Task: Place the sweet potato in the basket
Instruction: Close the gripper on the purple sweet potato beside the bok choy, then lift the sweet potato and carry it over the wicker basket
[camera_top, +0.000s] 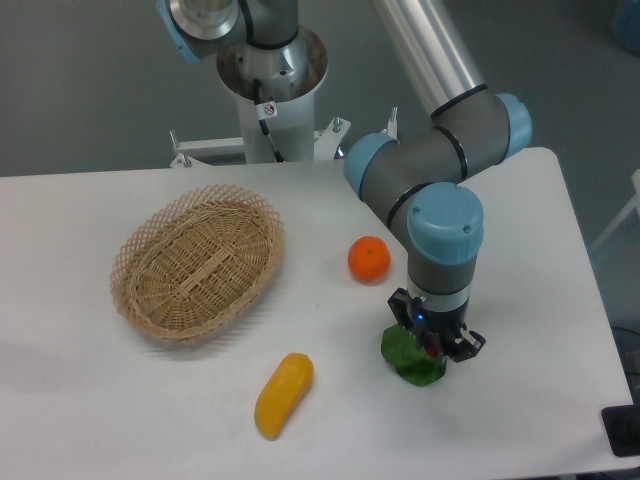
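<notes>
The woven wicker basket (128, 252) lies on the left half of the white table and holds nothing. No sweet potato shows; it is hidden or out of view. My gripper (436, 350) points straight down at the right front of the table, its black fingers low over a green leafy item (403, 358). The wrist and fingers partly hide a dark red item between them. From this angle the jaws' spacing is not readable.
A round orange fruit (368, 258) sits just up and left of the gripper. A yellow-orange oblong item (283, 394) lies near the front edge, between basket and gripper. The robot base (270, 90) stands behind the table.
</notes>
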